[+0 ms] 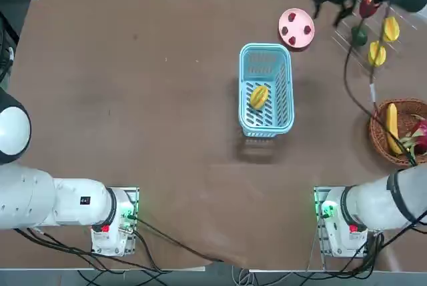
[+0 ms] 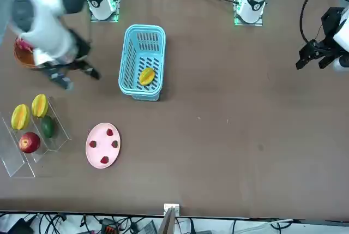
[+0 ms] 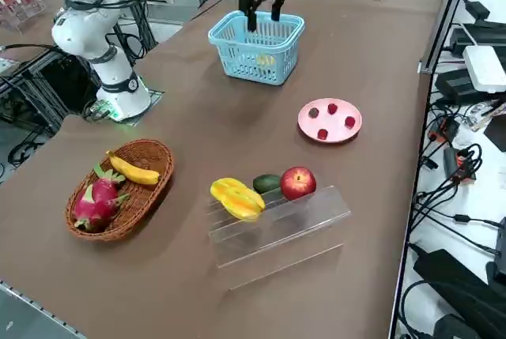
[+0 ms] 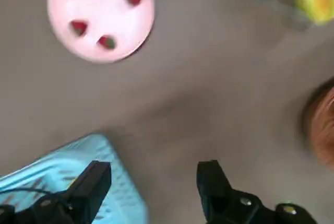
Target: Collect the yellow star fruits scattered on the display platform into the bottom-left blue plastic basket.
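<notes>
The right gripper [image 4: 154, 185] hangs empty with fingers spread apart. One star fruit [image 1: 259, 97] lies in the blue basket [image 1: 283, 66] at centre frame. Two star fruits [image 1: 383, 41] sit on the clear rack [image 3: 308, 224], upper right.

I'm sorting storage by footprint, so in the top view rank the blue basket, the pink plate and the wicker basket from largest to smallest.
1. Blue plastic basket.
2. Wicker basket, though the picture edge cuts it off, so unsure.
3. Pink plate, plainly smallest.

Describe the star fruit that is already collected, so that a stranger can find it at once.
Look for the light blue basket in the middle of the brown table. One yellow star fruit lies inside it, alone. The other two star fruits sit on the clear rack beside a green fruit and a red apple.
</notes>
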Controlling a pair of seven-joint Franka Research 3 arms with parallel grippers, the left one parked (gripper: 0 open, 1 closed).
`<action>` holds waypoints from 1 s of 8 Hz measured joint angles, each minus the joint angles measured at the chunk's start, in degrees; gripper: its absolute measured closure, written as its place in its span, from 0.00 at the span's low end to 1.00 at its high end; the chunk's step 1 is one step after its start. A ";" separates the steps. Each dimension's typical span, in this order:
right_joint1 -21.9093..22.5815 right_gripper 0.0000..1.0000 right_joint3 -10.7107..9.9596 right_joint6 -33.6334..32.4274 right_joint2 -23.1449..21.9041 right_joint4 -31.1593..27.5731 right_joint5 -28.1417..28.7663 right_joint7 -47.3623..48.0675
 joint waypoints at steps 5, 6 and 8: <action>-20.38 0.00 -0.15 8.39 9.42 4.08 -8.49 -30.66; -23.47 0.00 -0.15 10.94 10.58 4.32 -8.49 -36.71; -27.66 0.00 -0.11 14.53 12.57 4.59 -8.48 -45.42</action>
